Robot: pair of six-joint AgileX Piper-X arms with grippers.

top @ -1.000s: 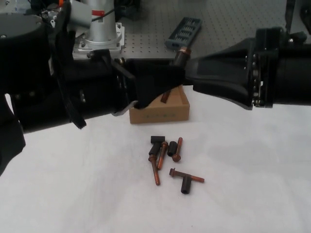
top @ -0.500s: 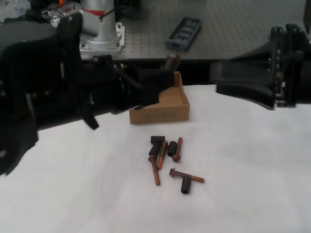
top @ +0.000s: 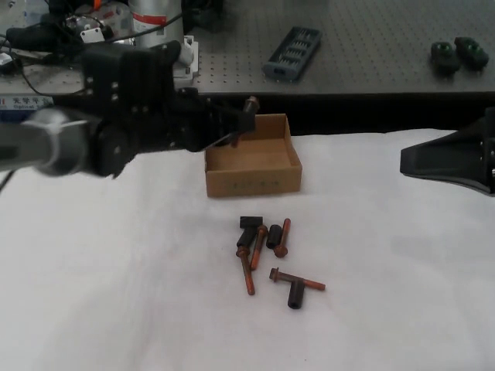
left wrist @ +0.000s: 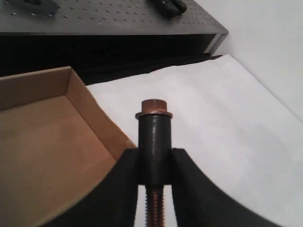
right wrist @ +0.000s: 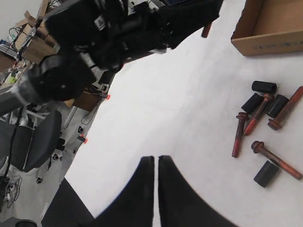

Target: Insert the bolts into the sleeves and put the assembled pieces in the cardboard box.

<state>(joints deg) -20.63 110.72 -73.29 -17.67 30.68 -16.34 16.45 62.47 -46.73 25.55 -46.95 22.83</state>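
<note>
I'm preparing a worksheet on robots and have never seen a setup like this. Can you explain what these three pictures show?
Two robot arms work at a bench. One picture looks down from behind them; the other two come from cameras on each wrist. The left gripper is shut on an assembled piece, a copper bolt pushed through a black sleeve, close to the open cardboard box. The right gripper is shut and holds nothing. Loose bolts and sleeves lie on the white cloth.
</note>
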